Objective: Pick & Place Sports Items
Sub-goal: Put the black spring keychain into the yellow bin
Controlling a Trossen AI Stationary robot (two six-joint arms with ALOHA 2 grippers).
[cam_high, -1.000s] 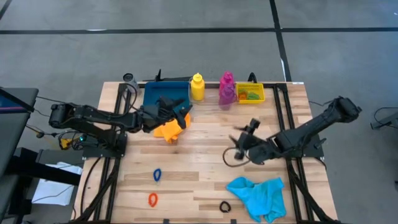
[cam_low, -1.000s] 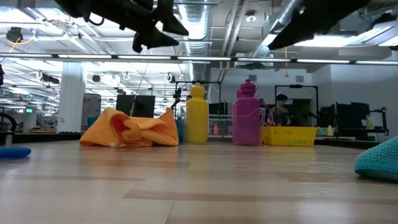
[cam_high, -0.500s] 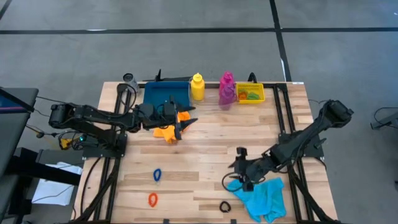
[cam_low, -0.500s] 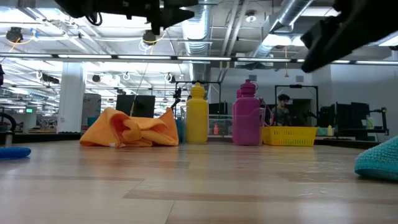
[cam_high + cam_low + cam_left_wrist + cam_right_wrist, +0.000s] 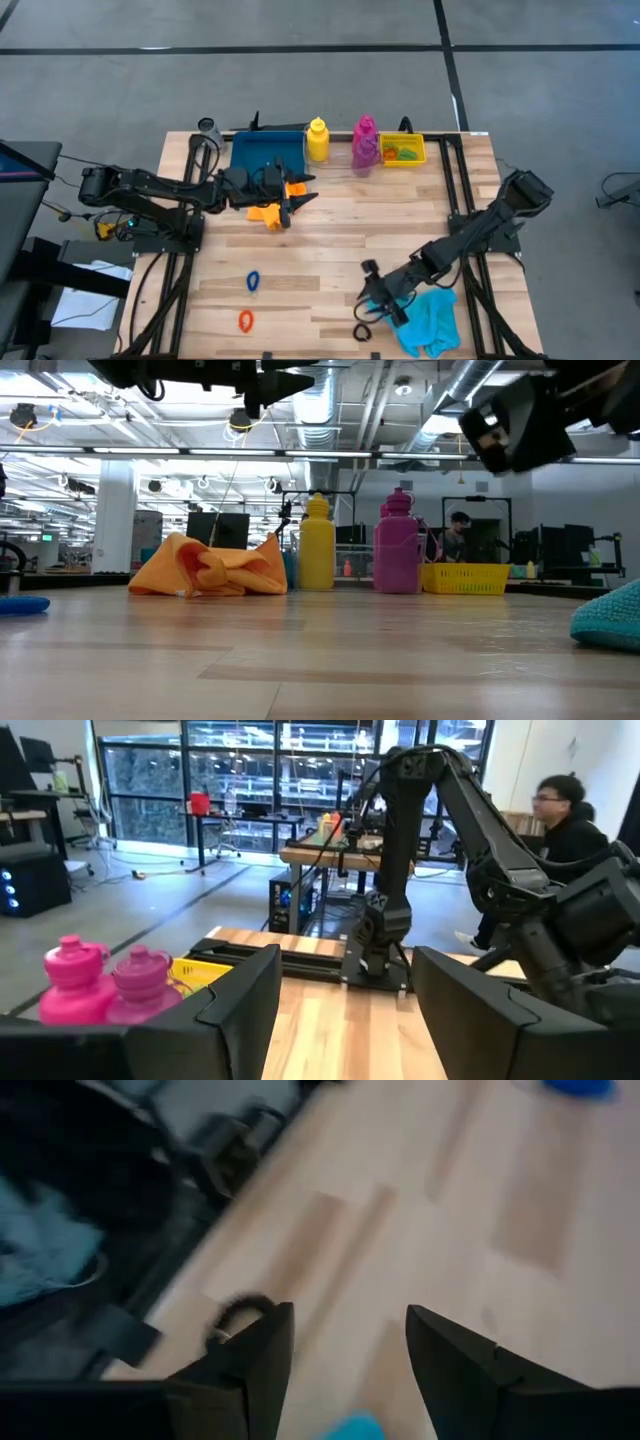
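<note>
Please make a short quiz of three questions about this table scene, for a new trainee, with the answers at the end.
1. True or false: the right gripper is over the cyan cloth's left edge, near the black ring.
2. Multiple choice: what lies under the left gripper? A) the blue ring B) the orange cloth C) the yellow bottle
3. Fill in: the yellow bottle and the magenta bottle stand upright between the blue tray and the yellow ____.

Key
1. True; its fingers are open and empty.
2. B; the cloth rests on the table, and the open fingers do not hold it.
3. bin.
</note>
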